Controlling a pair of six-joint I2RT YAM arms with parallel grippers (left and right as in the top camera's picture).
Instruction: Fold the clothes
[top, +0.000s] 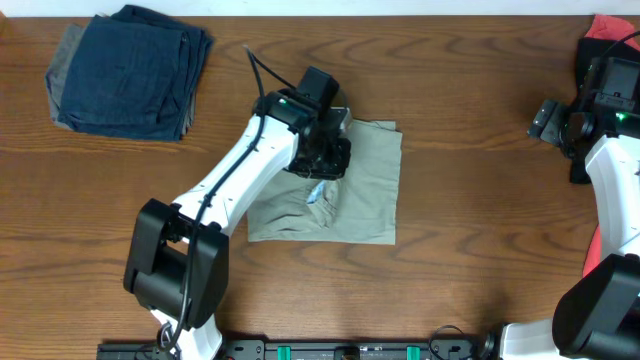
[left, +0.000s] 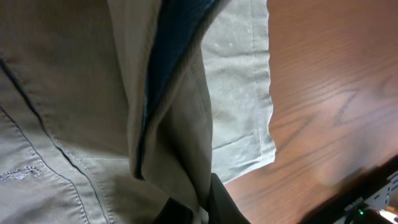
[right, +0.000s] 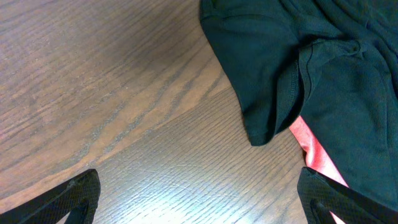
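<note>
L hand (top: 325, 152) pinched on shorts (top: 365, 190) fold per wrist cam only; R hand (right: 199, 186) spread

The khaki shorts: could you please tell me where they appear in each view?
Overhead: shorts at centre, under the left hand.
Left wrist: filling the left and middle.
Right wrist: not in it.
Shared landmark: the wood table.
</note>
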